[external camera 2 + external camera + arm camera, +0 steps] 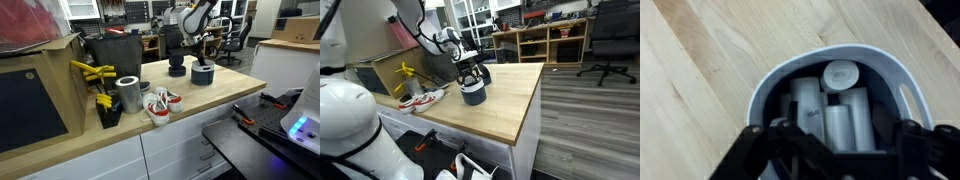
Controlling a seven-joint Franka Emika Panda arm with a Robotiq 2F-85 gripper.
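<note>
A grey-blue round bin (775,85) stands on the light wooden table (700,70) and holds several white cylinders (838,125) lying side by side. In the wrist view my gripper (830,145) is open, its two dark fingers spread wide just over the bin's mouth, above the cylinders and holding nothing. In both exterior views the gripper (470,72) (201,58) hangs straight over the bin (473,93) (203,75), close to its rim.
A second dark round container (484,72) (177,68) stands just behind the bin. A pair of red-and-white shoes (421,98) (160,103), a metal can (128,93) and yellow tools (93,72) lie along the table's side. A cardboard box (45,70) stands beyond them.
</note>
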